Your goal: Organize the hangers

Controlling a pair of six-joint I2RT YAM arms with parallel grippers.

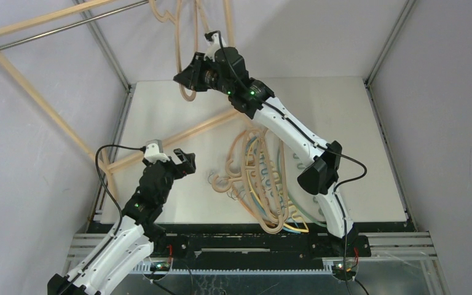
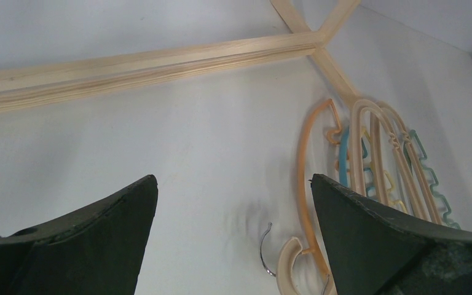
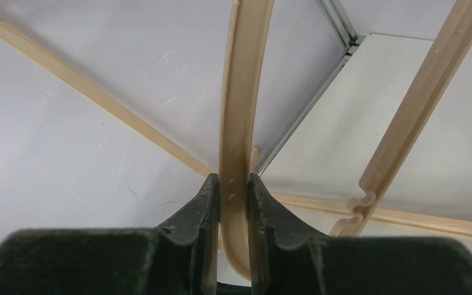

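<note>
White walls close in a pale table (image 1: 344, 123), with a tall light-wood rack frame (image 1: 31, 92) and its metal rail (image 1: 67, 27) slanting across the upper left. By my reading the sorting has barely started. Most of the stock lies as a tangled pile of hangers (image 1: 258, 178) near the middle of the table, beside the right arm: curved wood ones mixed with thin orange, teal, yellow and green ones.

1 light-wood hanger (image 3: 236, 123) is lifted high toward the rack, pinched by its curved arm in the right gripper (image 3: 233, 190), whose jaws press on it from both sides. More wood curves show at the top edge of the overhead view, but the crop hides whether any of them sits on the rail.

The left gripper (image 2: 233, 184) hovers low over bare table to the left of the pile, jaws wide apart and holding nothing. Small metal hooks poke out at the pile's left side.

No brand, label or writing can be read on anything
</note>
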